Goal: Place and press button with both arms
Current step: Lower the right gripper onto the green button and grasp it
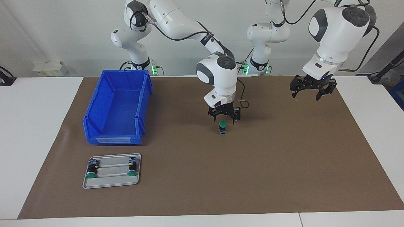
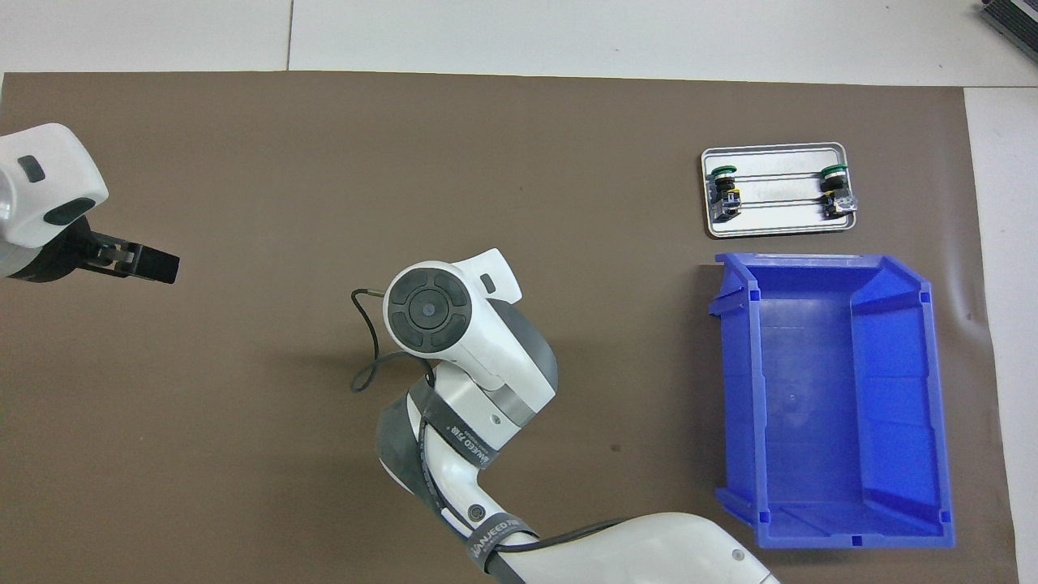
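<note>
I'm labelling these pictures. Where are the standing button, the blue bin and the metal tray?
standing button (image 1: 222, 124), facing view, on its green cap.
blue bin (image 2: 902, 389), overhead view, on its inner floor.
metal tray (image 1: 110, 183), facing view, on the bare strip along its rim.

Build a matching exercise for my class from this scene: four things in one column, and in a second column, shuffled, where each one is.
Things
1. button
2. blue bin
3. metal tray
4. left gripper

Places
A. holds two more buttons, lying on their sides
B. stands upright on the brown mat, under the right gripper
C. up in the air at the left arm's end of the table
D. on the mat, nearer to the robots than the tray

Pairs: 1-B, 2-D, 3-A, 4-C
</note>
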### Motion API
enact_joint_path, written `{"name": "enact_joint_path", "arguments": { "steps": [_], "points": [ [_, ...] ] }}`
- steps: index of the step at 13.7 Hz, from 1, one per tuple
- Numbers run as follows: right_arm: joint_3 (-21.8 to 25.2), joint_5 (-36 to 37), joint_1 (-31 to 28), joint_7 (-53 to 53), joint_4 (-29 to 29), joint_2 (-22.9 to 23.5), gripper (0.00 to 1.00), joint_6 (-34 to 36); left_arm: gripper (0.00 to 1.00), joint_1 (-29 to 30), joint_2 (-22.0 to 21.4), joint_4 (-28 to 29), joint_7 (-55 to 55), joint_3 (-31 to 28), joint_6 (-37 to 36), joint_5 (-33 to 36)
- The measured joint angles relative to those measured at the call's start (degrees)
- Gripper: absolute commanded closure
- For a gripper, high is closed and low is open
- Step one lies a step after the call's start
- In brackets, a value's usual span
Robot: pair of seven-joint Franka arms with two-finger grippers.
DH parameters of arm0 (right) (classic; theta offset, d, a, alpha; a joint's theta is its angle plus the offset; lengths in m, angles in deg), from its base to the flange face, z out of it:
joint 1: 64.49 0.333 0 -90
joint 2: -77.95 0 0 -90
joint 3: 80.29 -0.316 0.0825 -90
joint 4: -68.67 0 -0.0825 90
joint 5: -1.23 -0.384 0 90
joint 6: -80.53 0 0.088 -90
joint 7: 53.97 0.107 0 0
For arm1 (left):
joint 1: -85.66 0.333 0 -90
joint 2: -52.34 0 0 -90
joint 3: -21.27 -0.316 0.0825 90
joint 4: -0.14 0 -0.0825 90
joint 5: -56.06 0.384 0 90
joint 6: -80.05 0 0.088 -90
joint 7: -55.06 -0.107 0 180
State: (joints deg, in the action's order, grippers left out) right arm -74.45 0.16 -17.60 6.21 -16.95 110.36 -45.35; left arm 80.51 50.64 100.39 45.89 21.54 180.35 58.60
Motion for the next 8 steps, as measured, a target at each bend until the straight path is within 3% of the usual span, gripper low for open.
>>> {"name": "enact_joint_path", "arguments": {
  "steps": [5, 8],
  "points": [
    [0.0, 0.0, 0.0, 2.6, -1.3, 0.4, 0.01, -2.6, 0.00, 0.2, -0.3, -1.3, 0.0, -0.3, -0.9, 0.1],
    [0.0, 0.3, 0.0, 2.7, -3.3, 0.9, 0.12, -4.9, 0.00, 0.2, -0.5, -1.3, 0.0, -0.3, -1.1, 0.1]
  ]
}}
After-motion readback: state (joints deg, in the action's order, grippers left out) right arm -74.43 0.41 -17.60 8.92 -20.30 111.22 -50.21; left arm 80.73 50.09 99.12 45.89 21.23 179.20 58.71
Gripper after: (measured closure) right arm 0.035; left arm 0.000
